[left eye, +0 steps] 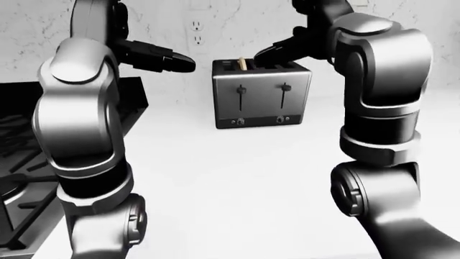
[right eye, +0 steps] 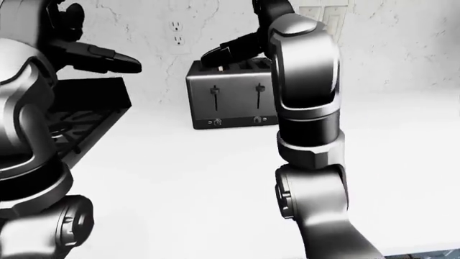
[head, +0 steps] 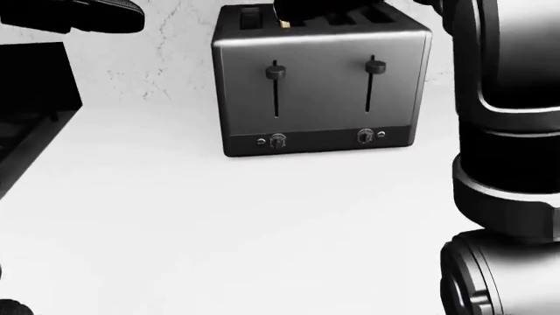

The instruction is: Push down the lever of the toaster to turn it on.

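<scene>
A dark metal toaster [head: 320,98] stands on the white counter [head: 218,223] against the wall. Its face has two slider levers, the left lever [head: 276,71] and the right lever [head: 375,65], both at the top of their slots, with two small knobs below. A piece of toast [left eye: 244,64] sticks up from a left slot. My right hand [left eye: 263,55] hovers over the toaster's top with its fingers stretched out, open, holding nothing. My left hand [left eye: 184,63] is open and empty, level with the toaster's top and just to its left, pointing at it.
A black stove [left eye: 21,156] fills the left edge of the left-eye view, beside the counter. A wall outlet [left eye: 196,32] sits above and left of the toaster. My right forearm [left eye: 381,86] stands upright just right of the toaster.
</scene>
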You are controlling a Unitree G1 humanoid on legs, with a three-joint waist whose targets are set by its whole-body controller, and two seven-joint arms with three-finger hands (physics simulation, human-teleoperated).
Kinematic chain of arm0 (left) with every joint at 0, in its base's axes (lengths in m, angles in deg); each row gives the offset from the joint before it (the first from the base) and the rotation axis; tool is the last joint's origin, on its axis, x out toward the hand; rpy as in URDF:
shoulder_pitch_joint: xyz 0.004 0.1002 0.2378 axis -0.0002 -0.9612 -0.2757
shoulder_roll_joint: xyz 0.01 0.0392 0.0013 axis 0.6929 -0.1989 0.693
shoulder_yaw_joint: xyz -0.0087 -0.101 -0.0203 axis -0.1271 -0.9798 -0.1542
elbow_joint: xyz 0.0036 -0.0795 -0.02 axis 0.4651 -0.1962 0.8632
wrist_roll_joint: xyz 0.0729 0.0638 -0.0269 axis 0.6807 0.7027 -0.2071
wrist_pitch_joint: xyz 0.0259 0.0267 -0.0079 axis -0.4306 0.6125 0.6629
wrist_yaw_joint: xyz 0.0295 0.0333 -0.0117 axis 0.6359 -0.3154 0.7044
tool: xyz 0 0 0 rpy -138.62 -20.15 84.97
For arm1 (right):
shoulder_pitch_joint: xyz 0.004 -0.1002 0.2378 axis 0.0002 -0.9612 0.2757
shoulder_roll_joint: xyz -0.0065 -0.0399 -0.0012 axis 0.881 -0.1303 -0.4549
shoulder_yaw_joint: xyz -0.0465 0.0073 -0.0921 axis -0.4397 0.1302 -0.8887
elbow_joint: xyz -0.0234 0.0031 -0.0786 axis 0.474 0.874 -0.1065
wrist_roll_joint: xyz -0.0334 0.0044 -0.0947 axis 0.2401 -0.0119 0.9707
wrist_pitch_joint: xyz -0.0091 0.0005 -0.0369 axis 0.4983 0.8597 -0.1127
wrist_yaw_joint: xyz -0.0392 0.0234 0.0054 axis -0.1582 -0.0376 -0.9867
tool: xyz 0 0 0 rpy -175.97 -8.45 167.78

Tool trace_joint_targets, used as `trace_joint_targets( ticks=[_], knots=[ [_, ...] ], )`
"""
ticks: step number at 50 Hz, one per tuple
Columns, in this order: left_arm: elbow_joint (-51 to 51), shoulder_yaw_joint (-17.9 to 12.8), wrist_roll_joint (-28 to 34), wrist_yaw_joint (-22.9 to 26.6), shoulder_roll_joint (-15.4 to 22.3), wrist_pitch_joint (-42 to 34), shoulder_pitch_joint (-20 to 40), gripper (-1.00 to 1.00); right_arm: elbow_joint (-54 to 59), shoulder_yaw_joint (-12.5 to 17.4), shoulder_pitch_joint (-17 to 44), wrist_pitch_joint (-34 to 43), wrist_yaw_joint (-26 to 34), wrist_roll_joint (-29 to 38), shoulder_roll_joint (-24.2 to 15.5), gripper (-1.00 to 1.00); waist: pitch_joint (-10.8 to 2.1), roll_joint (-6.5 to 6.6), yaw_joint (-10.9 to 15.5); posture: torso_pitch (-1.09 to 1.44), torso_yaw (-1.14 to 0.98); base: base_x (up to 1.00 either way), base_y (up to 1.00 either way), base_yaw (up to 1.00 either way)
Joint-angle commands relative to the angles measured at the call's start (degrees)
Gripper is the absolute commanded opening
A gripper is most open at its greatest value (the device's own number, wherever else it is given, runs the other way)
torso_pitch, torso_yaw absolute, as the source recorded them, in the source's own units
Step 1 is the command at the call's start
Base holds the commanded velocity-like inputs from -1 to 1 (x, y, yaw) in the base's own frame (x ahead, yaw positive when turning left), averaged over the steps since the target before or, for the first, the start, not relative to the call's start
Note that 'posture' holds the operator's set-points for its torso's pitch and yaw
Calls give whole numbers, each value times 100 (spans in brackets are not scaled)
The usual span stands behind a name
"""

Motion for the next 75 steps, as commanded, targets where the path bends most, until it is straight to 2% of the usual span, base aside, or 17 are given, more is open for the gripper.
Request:
trace_joint_targets(
  ticks=[1, 6, 16, 34, 50, 75],
  knots=[
    [65, -61, -8, -73, 71, 107, 218, 100, 107, 33, 233, -481, -157, -33, 58, 100, -83, 3, 5, -45, 0, 0, 0, 0],
    [18, -119, -104, -122, 143, 48, 280, 100, 716, -14, 230, -1017, -359, -151, 300, 100, -71, 25, 20, -45, 0, 0, 0, 0],
    [-59, -115, -254, -229, 220, 9, 348, 100, 1233, -148, 200, -1463, -538, -282, 597, 100, -79, 41, 51, -45, 0, 0, 0, 0],
    [64, -141, -507, -365, 255, -146, 328, 100, 1589, -200, -259, -2018, -711, -381, 820, 100, -114, 44, 71, -45, 0, 0, 0, 0],
    [66, -146, -607, -457, 229, -101, 223, 100, 2675, -279, -122, -2860, -878, -510, 1185, 100, -133, 80, 47, -45, 0, 0, 0, 0],
    [101, -179, -740, -516, 274, -122, 178, 100, 4309, -268, -73, -4153, -1046, -566, 1461, 100, -156, 119, 50, -45, 0, 0, 0, 0]
  ],
)
